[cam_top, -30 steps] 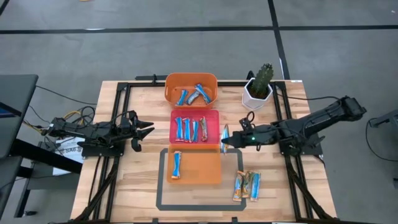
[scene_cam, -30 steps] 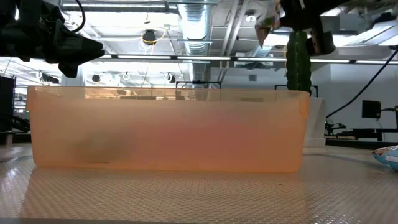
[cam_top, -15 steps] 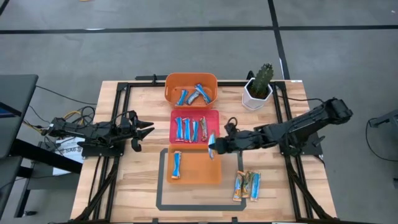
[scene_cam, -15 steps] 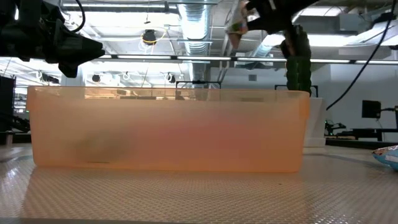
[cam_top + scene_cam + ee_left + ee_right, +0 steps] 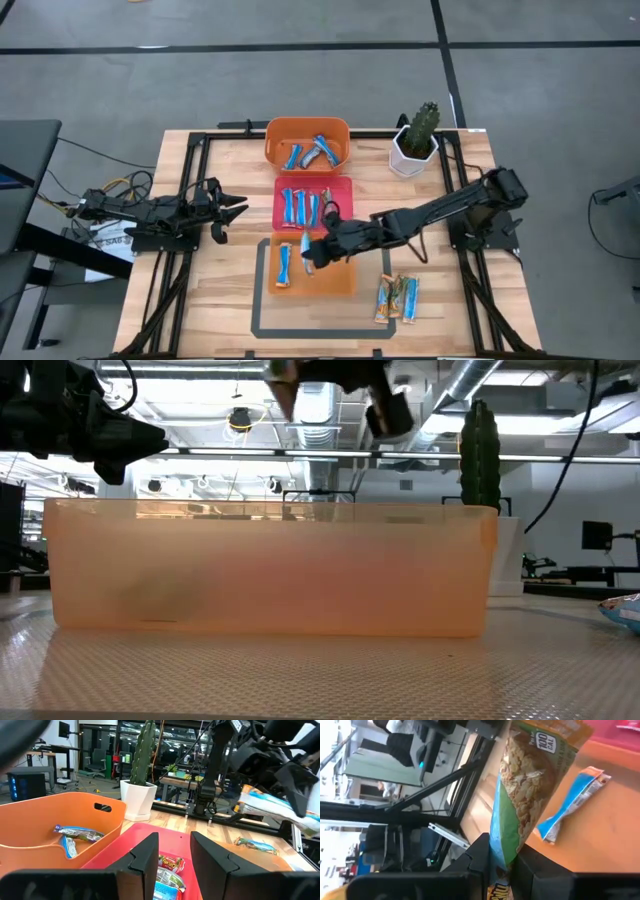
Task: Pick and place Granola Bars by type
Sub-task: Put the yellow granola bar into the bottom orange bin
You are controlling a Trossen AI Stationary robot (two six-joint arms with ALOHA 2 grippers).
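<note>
My right gripper (image 5: 313, 250) reaches from the table's right over the near orange tray (image 5: 340, 283) and is shut on a multicoloured granola bar (image 5: 530, 785). One blue-and-white bar (image 5: 285, 265) lies flat in that tray, below the held one. The pink-red tray (image 5: 345, 205) holds several bars, and so does the far orange tray (image 5: 275, 140). Three more bars (image 5: 397, 298) lie flat on the table to the right of the near tray. My left gripper (image 5: 236, 208) waits open near the table's left side, touching nothing. In the low view the held bar (image 5: 283, 375) shows high above the tray's wall. My right gripper pinches the multicoloured bar near its middle between its two fingers (image 5: 477, 855). The fingers come from the table's right, slanting down, and lie across the bar. The bar sticks out on both sides of the fingers and is lifted clear above the near orange tray.
A potted cactus (image 5: 417, 135) stands at the far right of the table. A dark tape rectangle (image 5: 262, 325) frames the near tray. Black frame rails (image 5: 190, 160) run along the table's left and right sides. Bare wood lies to the left of the trays.
My right gripper has carried the bar toward the table's left and a little toward the near edge, from beside the pink-red tray's right side to above the near orange tray. It has stayed shut on the bar, which has stayed lifted.
</note>
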